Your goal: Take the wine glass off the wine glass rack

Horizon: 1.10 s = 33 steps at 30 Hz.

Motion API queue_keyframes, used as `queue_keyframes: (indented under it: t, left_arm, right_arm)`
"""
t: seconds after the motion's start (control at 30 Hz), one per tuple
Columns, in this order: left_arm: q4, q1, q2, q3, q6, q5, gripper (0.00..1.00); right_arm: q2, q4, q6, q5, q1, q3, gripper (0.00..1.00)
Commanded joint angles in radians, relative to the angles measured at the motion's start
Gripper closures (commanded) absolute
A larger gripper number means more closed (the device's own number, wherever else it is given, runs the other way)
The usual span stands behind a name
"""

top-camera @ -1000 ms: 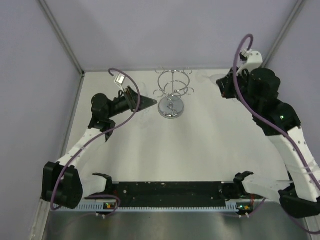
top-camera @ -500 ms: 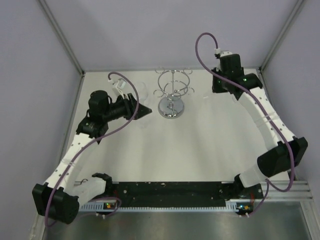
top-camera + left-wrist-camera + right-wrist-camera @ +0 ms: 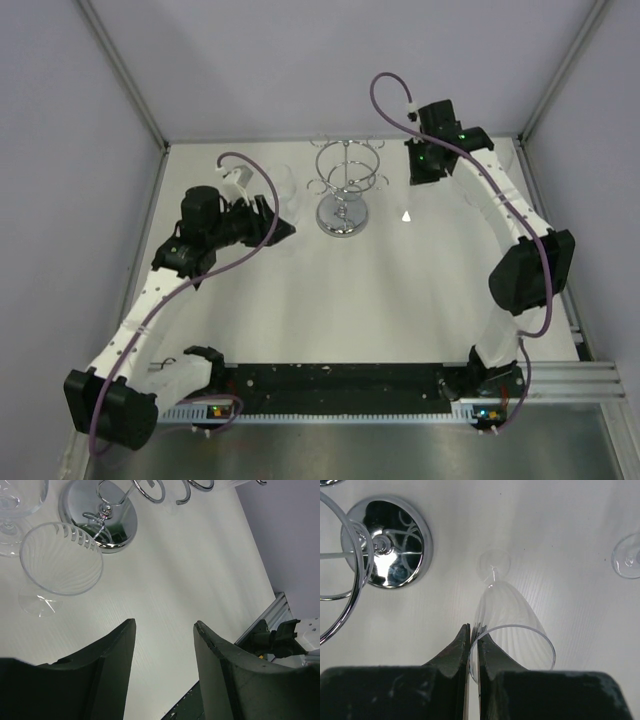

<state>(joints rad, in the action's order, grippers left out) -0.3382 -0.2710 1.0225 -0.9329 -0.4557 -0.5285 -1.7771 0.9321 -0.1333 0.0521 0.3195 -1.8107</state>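
Observation:
The wine glass rack [image 3: 343, 190] is a chrome wire stand at the back middle; its mirrored base shows in the right wrist view [image 3: 390, 547] and the left wrist view [image 3: 100, 517]. My right gripper [image 3: 474, 628] is shut on the rim of a clear ribbed wine glass [image 3: 512, 625], one finger inside the bowl and one outside. The glass is right of the rack, off it, with its foot [image 3: 494, 562] down by the table. In the top view my right gripper [image 3: 418, 172] is just right of the rack. My left gripper [image 3: 165, 622] is open and empty, left of the rack [image 3: 280, 228].
A second ribbed glass [image 3: 60, 560] stands on the table just ahead of my left gripper, and a third [image 3: 15, 500] stands behind it. Another glass foot [image 3: 627, 555] is at the right. Walls close the back and both sides.
My right arm has swung in from the far right side toward the rack. My left gripper has drawn back a little to the left, away from the rack base.

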Motion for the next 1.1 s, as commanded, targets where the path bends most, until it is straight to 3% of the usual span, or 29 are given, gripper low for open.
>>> queue_keyframes:
  t: [0.0, 0.33, 0.73, 0.93, 1.07]
  left_arm:
    - [0.010, -0.004, -0.025, 0.005, 0.028, 0.012, 0.45]
    - [0.010, -0.004, -0.035, 0.009, 0.022, 0.005, 0.45]
    - [0.016, -0.004, -0.032, 0.014, 0.017, -0.004, 0.45]
    - [0.021, -0.004, -0.029, 0.016, 0.012, -0.011, 0.45]
    - [0.019, -0.004, -0.029, 0.016, 0.012, -0.010, 0.45]
  right_arm:
    - [-0.028, 0.043, 0.021, -0.029, -0.007, -0.078, 1.00]
    - [-0.061, 0.083, 0.034, -0.046, -0.005, -0.108, 1.00]
    - [-0.093, 0.093, 0.038, -0.049, -0.005, -0.116, 0.90]
    - [-0.094, 0.091, 0.034, -0.049, -0.003, -0.122, 0.73]
    - [-0.094, 0.093, 0.026, -0.049, -0.004, -0.139, 0.70]
